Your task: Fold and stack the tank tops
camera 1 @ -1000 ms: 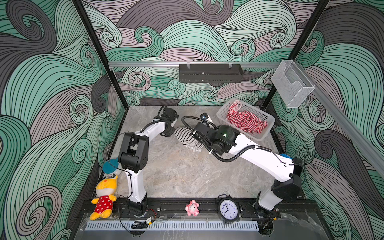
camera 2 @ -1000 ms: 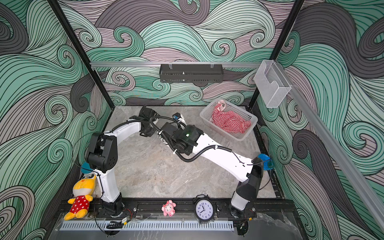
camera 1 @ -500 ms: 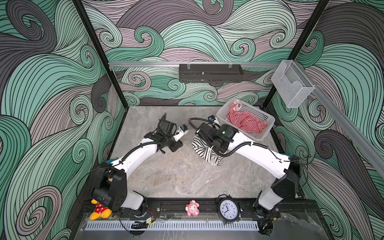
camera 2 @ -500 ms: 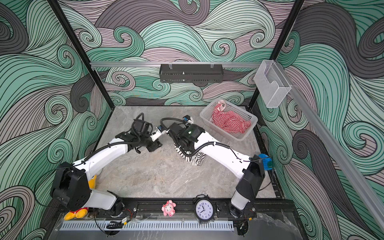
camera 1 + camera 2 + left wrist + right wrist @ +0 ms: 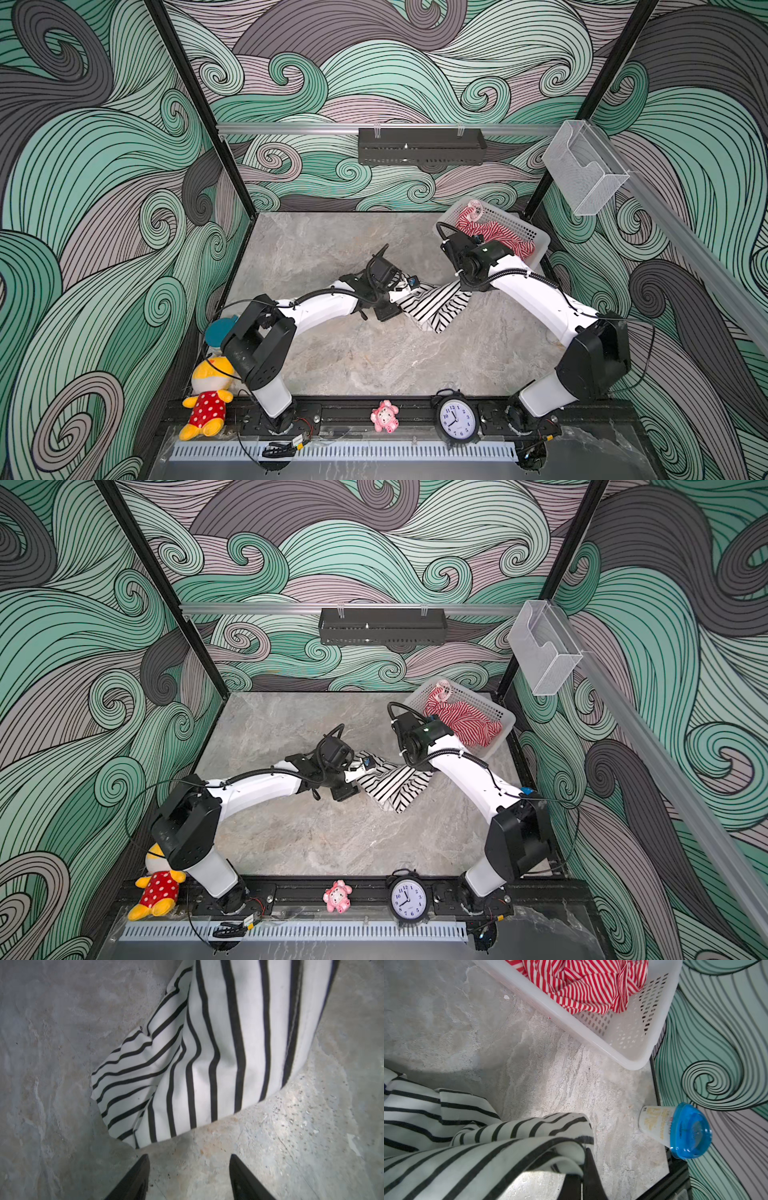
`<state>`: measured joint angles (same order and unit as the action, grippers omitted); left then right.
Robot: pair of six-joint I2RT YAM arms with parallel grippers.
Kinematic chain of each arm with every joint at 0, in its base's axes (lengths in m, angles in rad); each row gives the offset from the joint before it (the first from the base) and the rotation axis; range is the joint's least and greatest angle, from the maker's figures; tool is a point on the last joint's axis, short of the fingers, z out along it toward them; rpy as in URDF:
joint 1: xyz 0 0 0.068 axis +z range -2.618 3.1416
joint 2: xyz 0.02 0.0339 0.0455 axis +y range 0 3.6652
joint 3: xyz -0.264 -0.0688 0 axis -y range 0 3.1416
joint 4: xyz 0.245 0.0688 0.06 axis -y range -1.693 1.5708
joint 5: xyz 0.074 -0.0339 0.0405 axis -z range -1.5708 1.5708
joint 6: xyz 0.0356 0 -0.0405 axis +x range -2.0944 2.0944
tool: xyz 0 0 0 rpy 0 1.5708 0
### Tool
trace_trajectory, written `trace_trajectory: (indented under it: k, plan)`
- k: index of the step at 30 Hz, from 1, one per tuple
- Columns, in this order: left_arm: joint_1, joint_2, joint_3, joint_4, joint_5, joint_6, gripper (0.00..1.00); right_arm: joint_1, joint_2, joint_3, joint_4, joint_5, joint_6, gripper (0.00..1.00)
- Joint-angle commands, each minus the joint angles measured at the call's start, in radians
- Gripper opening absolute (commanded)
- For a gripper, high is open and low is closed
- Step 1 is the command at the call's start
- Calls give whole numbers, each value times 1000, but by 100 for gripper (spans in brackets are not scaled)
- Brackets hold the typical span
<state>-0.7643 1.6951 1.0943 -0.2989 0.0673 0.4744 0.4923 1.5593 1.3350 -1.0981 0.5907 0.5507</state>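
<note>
1. 2 tops in a top view: black-and-white tank top (image 5: 436,305) crumpled on table (image 5: 353,365) between arms; red-and-white tank top (image 5: 505,241) bunched in basket (image 5: 540,251).
2. left wrist: left gripper (image 5: 189,1157) spread apart, empty, just short of striped hem.
3. right wrist: right gripper (image 5: 584,1153) pinched onto black-and-white tank top.

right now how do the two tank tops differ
Colour: the black-and-white tank top has dark stripes; the red-and-white tank top has red ones.
Place: the black-and-white tank top is draped onto the table; the red-and-white tank top lies in the white basket.
Grip: the right end effector pinches the black-and-white tank top; nothing grips the red-and-white tank top.
Both are striped, crumpled and unfolded.
</note>
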Motion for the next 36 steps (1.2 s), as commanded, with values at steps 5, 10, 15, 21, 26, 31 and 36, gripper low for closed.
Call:
trace_trajectory:
  k: [5,10,15,21,26,31,36]
  plan:
    - [-85,8,-28,181,-112,10,64,-109,-49,-94,119,-166,13,0]
    - [-141,12,-73,264,-167,55,64,-127,-53,-96,139,-193,2,0]
    - [-174,82,-51,291,-204,60,62,-134,-51,-83,145,-208,0,0]
    - [-175,132,-32,396,-204,60,62,-135,-77,-79,149,-223,1,0]
    - [-93,41,8,368,-364,58,0,-126,-121,-78,173,-271,-23,0]
    - [119,-66,236,12,-94,-19,0,-76,-111,-22,146,-252,-54,0]
    - [225,-90,401,-386,214,175,0,20,-50,68,110,-255,-80,0]
